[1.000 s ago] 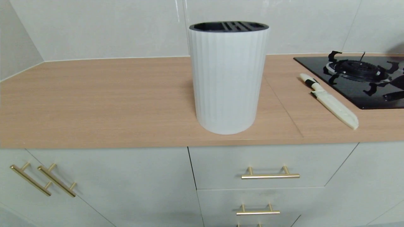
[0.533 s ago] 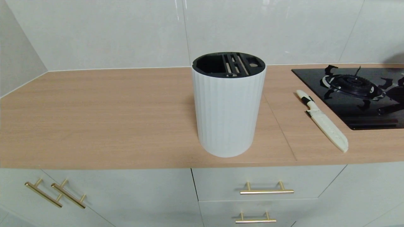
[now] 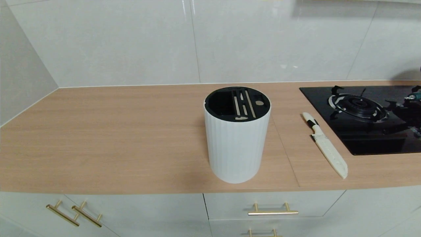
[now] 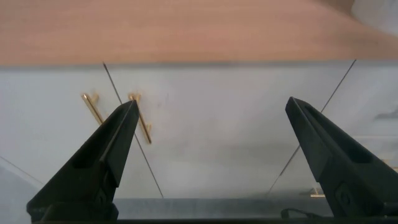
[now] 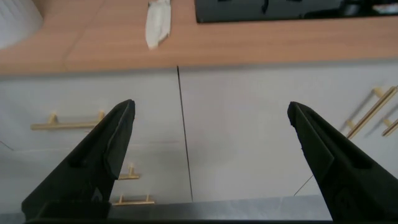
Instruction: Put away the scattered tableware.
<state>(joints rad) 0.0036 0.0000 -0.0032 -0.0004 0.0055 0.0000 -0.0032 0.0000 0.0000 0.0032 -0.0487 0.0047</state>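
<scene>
On the counter, a knife lies right of the white holder; left gripper and right gripper gape empty.

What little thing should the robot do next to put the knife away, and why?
Probably raise the right gripper up toward the knife. The knife lies flat on the counter, between the white holder and the stove, on the right arm's side. That gripper hangs open down in front of the cupboard doors, below the counter, so it seems too low to grab anything yet.
</scene>
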